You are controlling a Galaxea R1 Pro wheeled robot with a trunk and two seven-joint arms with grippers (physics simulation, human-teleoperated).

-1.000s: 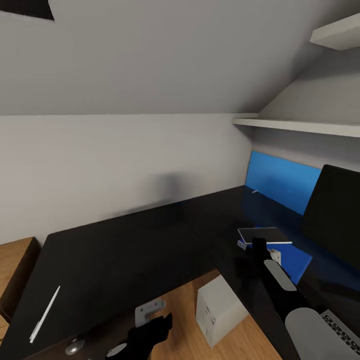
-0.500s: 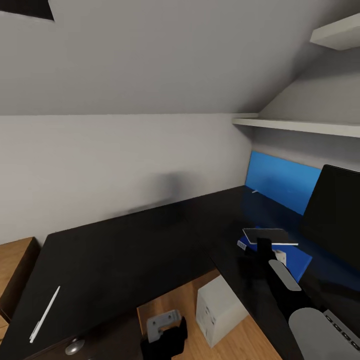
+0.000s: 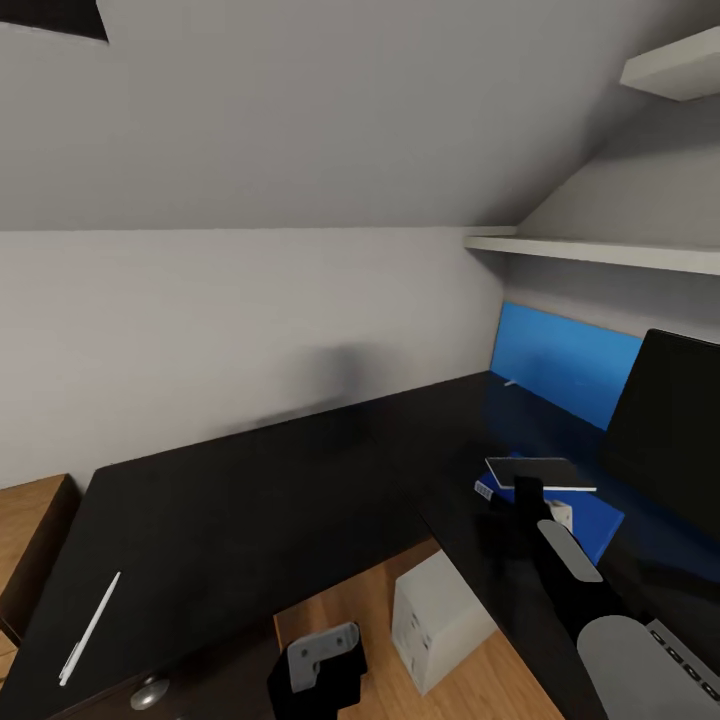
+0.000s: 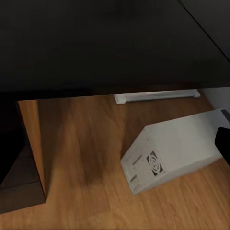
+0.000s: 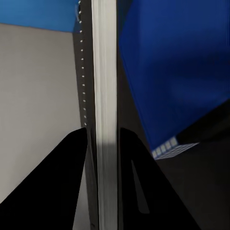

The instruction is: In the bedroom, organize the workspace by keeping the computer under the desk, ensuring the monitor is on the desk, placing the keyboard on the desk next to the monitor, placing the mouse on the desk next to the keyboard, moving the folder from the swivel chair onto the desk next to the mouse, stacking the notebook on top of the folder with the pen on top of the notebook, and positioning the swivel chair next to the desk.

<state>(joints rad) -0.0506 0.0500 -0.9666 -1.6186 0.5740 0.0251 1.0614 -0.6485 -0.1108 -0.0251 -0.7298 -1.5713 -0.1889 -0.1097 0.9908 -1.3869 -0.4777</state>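
My right gripper [image 3: 528, 486] is shut on the notebook [image 3: 533, 470], a thin dark book with pale edges, holding it just above the bright-blue folder [image 3: 592, 522] that lies on the black desk [image 3: 250, 500]. In the right wrist view the notebook [image 5: 103, 96] stands edge-on between both fingers, with the folder [image 5: 177, 72] behind it. The monitor [image 3: 672, 415] stands to the right, and the keyboard [image 3: 686, 652] shows at the lower right. A white pen [image 3: 90, 628] lies at the desk's left end. The grey computer [image 3: 435, 618] sits on the floor under the desk. My left gripper [image 3: 325, 668] hangs low and open, holding nothing.
A blue wall panel [image 3: 563, 360] and white shelves [image 3: 600, 250] back the desk's right wing. In the left wrist view the computer [image 4: 172, 155] rests on the wood floor beside the white pedestal foot [image 4: 158, 96] and a dark drawer unit [image 4: 17, 167]. Sloped grey walls close in overhead.
My right gripper carried the notebook a little to the right over the folder, then held still. The left arm swung right along the bottom edge, then eased back slightly.
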